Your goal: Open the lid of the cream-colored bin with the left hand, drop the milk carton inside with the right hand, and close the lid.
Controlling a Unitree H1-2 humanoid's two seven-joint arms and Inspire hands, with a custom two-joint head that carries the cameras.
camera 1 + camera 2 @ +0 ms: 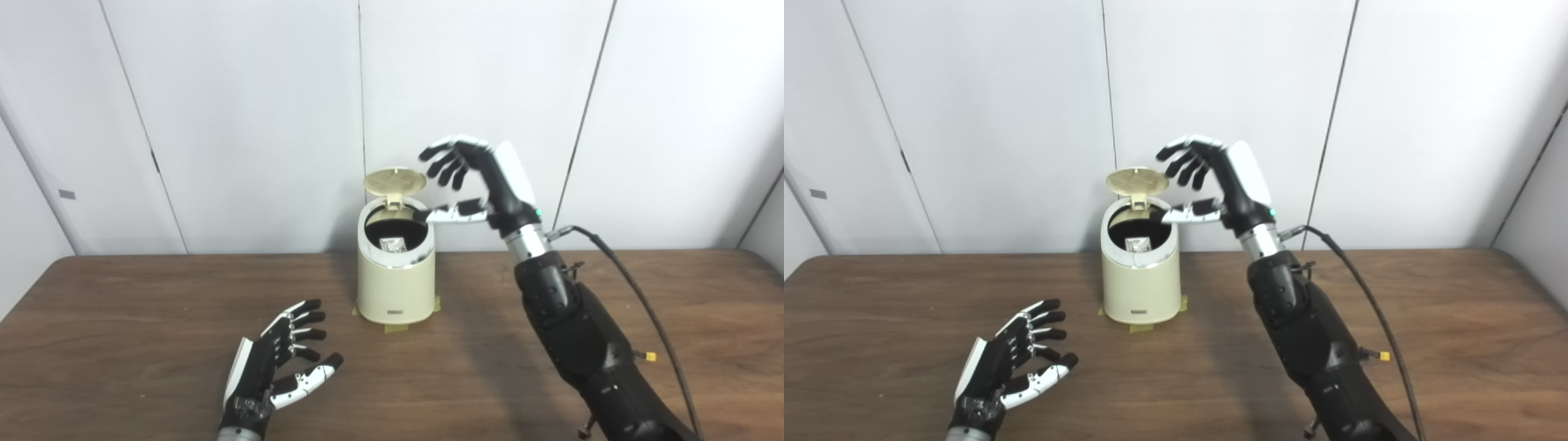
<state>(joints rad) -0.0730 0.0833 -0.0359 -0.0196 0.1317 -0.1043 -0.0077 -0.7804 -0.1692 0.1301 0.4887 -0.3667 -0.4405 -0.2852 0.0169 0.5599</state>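
Black-and-white, the right hand [484, 184] hangs in the air with its fingers [442, 160] spread and curled loosely, grasping nothing; its thumb [450, 214] points sideways, the tip at the rim of the cream-colored bin [395, 282]. Just below and to the left of this hand the bin stands upright on the wooden tabletop [153, 318], strips of tape [398, 328] showing at its base. Its lid [394, 181] is tipped up on the rear hinge, level with the hand's fingers and just beside them. Down inside the dark opening, beneath the thumb tip, lies a small pale thing that looks like the milk carton [392, 245], though it is too small to make out clearly. A black cable [637, 294] runs from the right wrist down along the forearm. Well apart, nearer the front edge, the left hand [275, 361] rests low over the tabletop, palm turned inward, fingers apart and holding nothing, the bin beyond it to its right.
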